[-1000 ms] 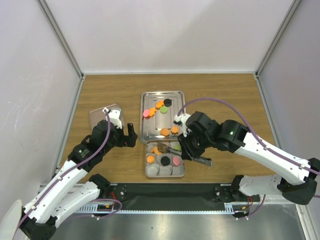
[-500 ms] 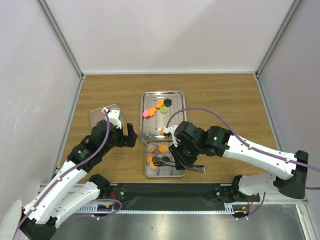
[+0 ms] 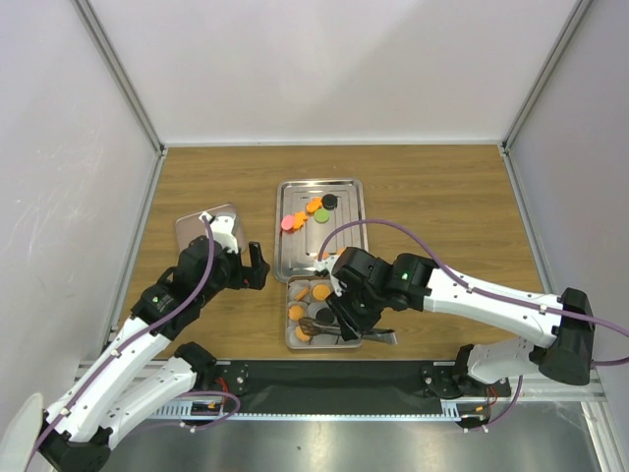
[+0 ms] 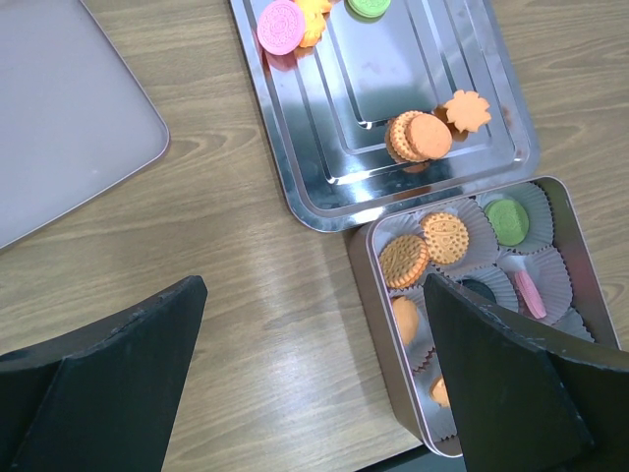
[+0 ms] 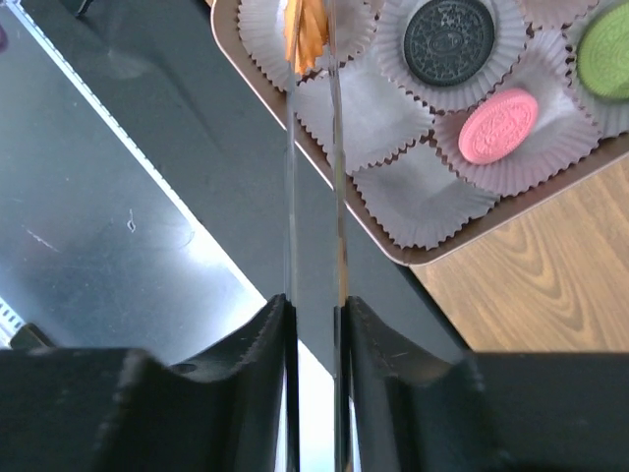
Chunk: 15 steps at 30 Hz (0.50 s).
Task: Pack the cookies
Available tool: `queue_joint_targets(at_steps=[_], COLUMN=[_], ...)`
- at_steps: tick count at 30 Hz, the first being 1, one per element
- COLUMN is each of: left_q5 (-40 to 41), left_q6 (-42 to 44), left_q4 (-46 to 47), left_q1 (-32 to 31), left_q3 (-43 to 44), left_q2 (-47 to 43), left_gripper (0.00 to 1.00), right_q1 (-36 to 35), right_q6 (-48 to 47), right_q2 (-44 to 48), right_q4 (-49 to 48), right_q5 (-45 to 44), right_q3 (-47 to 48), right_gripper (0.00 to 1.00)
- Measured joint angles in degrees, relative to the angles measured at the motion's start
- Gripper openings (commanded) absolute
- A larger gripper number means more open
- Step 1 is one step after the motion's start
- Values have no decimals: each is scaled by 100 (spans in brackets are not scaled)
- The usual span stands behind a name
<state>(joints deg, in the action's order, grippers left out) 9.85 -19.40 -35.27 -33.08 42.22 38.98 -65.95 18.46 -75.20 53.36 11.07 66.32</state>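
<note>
Our right pincer (image 5: 314,315) is clamped on tongs (image 5: 314,197) pinching an orange cookie (image 5: 306,34) b/c it's being set in a paper cup (image 5: 364,108); left pincer (image 4: 314,295) just sits wide.

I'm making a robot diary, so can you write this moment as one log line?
right claw: shut on tongs | tongs: pinching orange cookie in box | left claw: open, empty
</note>
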Motion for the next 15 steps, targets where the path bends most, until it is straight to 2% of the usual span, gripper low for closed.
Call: queue_joint_targets(at_steps=[7,15], left_q5=[0,-2], left_q6=[0,-2], left_q4=[0,0], left_q1=[0,0], left_q3=[0,0], left_q2=[-4,-4], left_gripper=[100,100], right_q1=[0,15], right_q6=[0,0], right_q2=[-24,-24], right_q4=[-114,-122], right_q5=[-7,-74], right_q3=[-2,4], right_gripper=[44,45])
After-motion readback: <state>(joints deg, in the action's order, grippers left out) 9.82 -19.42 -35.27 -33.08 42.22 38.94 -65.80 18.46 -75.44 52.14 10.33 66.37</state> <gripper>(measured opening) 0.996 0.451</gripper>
